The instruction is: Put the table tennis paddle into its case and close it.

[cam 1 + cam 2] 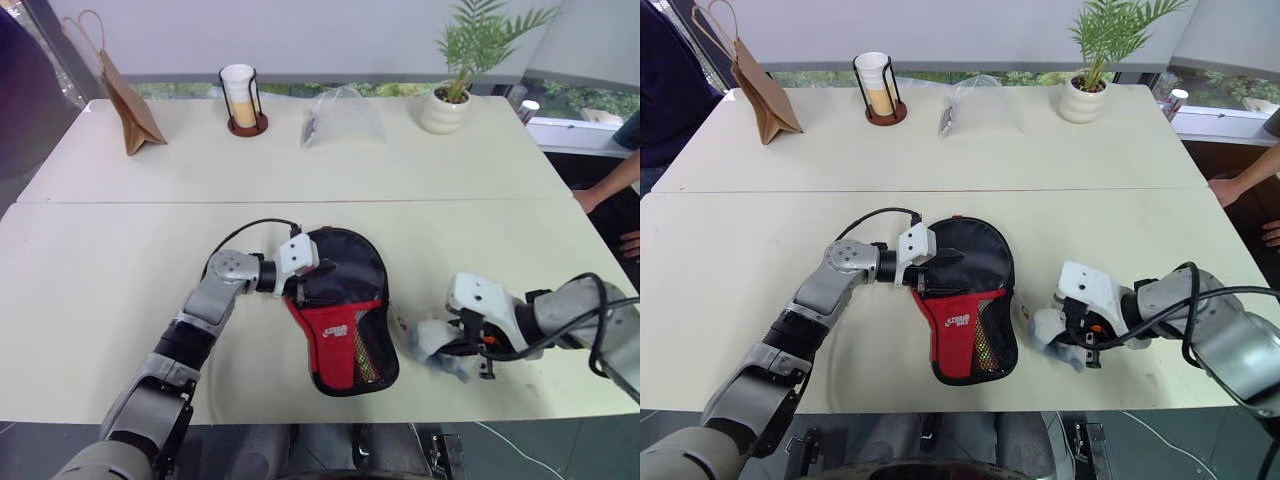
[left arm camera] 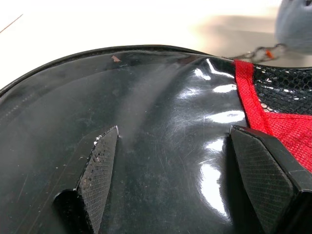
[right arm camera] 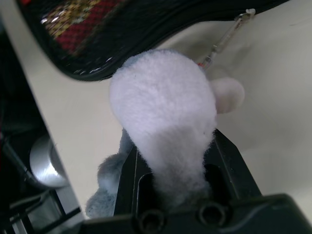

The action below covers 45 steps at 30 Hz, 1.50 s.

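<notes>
the right gripper [image 1: 1072, 345] is squeezed nearly shut on a fluffy charm [image 3: 165, 122]. the charm is soft and pale, white and grey. a thin chain [image 3: 225, 40] runs from it to the zipper rim of the case [image 1: 965, 300]. this gripper is close to the front edge of the desk [image 1: 740, 250], just to the right of the case.

the left gripper [image 1: 312, 278] has its fingers [image 2: 100, 168] spread wide. they press flat on the shiny black top of the case. they are not pinching anything. the arm comes in from the left side and points to the right.

the case lies flat on the desk, near the middle of the front edge. it is black with a red panel, a small white logo and a mesh pocket. its round part faces the far side and its narrow part faces the front edge. i cannot tell if the paddle is in it.

along the far edge of the desk stand a paper bag [image 1: 130, 95] near the left corner, a cup in a wire holder [image 1: 242, 98], a clear bag [image 1: 342, 115] and a potted plant [image 1: 460, 70]. a person's hand [image 1: 590, 198] is at the right edge.
</notes>
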### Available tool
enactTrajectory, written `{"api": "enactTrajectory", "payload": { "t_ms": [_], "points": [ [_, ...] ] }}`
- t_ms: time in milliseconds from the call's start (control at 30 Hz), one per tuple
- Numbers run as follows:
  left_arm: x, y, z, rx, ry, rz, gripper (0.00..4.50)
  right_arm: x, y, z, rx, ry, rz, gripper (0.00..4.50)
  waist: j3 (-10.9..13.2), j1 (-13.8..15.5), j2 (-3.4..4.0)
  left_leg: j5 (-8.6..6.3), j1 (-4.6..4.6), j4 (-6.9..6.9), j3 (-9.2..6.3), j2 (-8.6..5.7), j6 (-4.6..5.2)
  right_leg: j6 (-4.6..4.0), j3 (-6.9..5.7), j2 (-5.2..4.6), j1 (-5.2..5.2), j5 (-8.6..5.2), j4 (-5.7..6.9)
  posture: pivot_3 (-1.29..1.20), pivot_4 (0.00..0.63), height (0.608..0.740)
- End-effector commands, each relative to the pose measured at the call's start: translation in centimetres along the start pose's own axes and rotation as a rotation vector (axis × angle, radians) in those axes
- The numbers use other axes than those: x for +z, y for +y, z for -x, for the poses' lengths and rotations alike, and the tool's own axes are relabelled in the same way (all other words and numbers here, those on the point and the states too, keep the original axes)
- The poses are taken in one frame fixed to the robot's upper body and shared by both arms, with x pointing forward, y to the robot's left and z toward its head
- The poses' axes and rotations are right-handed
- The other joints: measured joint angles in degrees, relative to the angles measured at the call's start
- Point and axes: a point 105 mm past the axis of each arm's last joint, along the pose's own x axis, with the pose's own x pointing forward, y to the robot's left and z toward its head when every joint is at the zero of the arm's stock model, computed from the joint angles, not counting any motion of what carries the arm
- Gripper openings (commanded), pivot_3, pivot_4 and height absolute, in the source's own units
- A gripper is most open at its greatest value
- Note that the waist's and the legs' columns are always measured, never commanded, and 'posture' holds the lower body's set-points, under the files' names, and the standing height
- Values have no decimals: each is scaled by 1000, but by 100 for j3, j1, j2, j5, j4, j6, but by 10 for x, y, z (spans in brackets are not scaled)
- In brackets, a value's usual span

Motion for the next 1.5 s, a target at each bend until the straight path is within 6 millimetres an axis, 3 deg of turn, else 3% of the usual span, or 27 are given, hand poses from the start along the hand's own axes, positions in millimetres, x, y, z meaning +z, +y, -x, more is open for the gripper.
{"api": "enactTrajectory", "payload": {
  "t_ms": [33, 333, 1000, 1333, 1467, 1500],
  "points": [
    [-36, -7, 4, 6, 125, 84, 3780, 5, 12, 5, 54, 2, 69, 201, -1, 2, 2, 0, 0, 0, 0, 0, 0, 0, 0, 0, 0, 0, -1, 0, 150, 740],
    [-37, -7, 4, 10, 126, 90, 3780, 7, 25, 4, 102, -8, 164, 201, -3, 1, 4, -1, 0, 0, 0, 1, 2, 0, -1, -2, 5, 0, -8, 0, 150, 740],
    [-40, -12, 2, 7, 129, 100, 3780, -17, 58, 13, 269, 117, 240, 201, -23, 2, 27, -3, 1, 1, 1, 3, 2, 0, -1, -3, 8, -1, -13, 0, 150, 740],
    [-39, -11, 1, 4, 129, 97, 3780, -24, 62, 20, 283, 175, 286, 201, -34, 13, 38, -6, 0, 2, 2, 3, 6, 0, -2, -5, 13, -1, -18, 0, 150, 740],
    [-39, -10, -1, 4, 128, 94, 3780, -23, 51, 21, 227, 168, 283, 201, -35, 14, 38, -8, 0, 4, 3, 2, 8, 0, -2, -6, 16, -1, -21, 0, 150, 740],
    [-39, -10, -1, 4, 128, 93, 3780, -22, 48, 22, 210, 164, 280, 701, -35, 13, 38, -8, 0, 4, 3, 2, 8, 0, -3, -6, 16, -1, -20, 0, 150, 740]
  ]
}}
